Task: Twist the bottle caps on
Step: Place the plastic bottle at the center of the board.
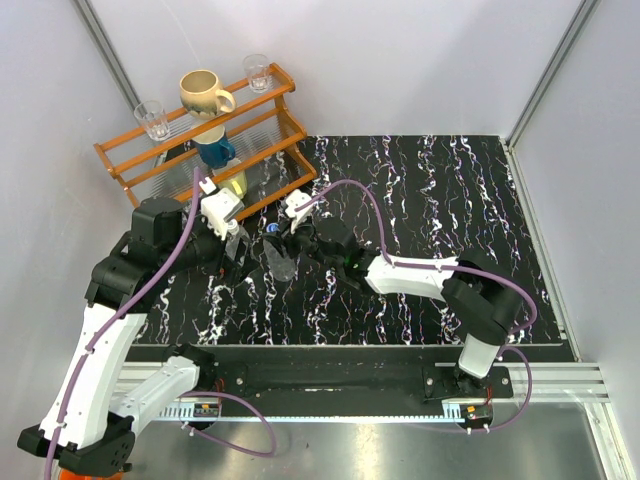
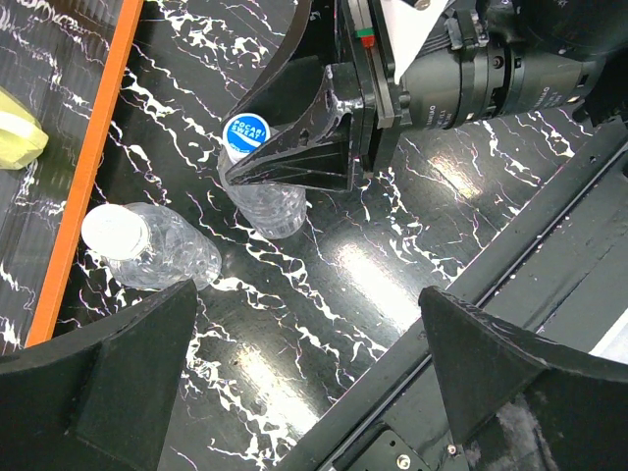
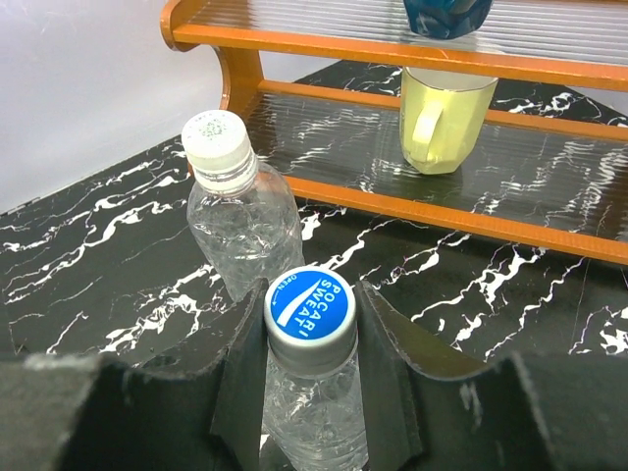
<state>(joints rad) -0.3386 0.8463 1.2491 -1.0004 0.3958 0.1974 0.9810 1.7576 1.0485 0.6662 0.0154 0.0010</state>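
A black marble-patterned tabletop veined in white filled the space between pale walls, with an orange wooden rack toward its 10 o'clock corner. Left of the table's middle stood a small clear ribbed plastic bottle, upright, its round screw cap printed blue and white on top. The right gripper was closed around that cap, one finger at 3 and one at 9 o'clock. Whether the pads bit the cap itself or the neck just under it was hard to judge. Just beside it, at 11 o'clock in the right wrist view, a second clear bottle wore a plain white ribbed cap. The left gripper hung above the table with fingers wide apart, holding nothing. Both bottles looked empty, so probably light, thin-walled and apt to crumple or spin. The body would want a gentle hold low down, and the ribbed cap rim would take the turning.
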